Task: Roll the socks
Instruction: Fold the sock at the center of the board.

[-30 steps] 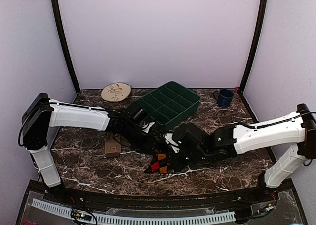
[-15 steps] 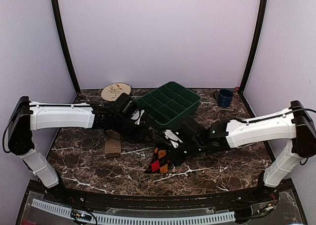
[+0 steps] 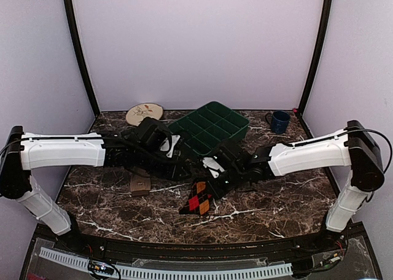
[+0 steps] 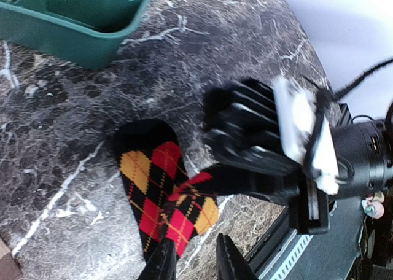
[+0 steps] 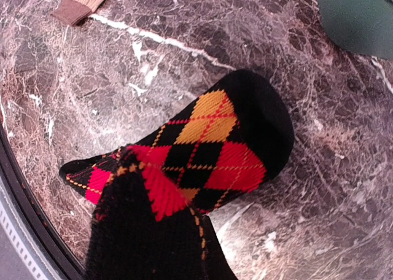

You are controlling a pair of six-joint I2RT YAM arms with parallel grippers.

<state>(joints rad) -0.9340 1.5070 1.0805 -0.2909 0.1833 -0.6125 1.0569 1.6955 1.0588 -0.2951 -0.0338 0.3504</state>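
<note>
The argyle sock droops onto the table at six o'clock from the green tray, one end pinched by the closed right claw; the left claw's hold is unclear.

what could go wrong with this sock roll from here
The right fingers pinch just one end of the argyle sock while its toe lies on the table; it could slip out. The left fingers stand apart close beside them, so the arms could collide.
</note>
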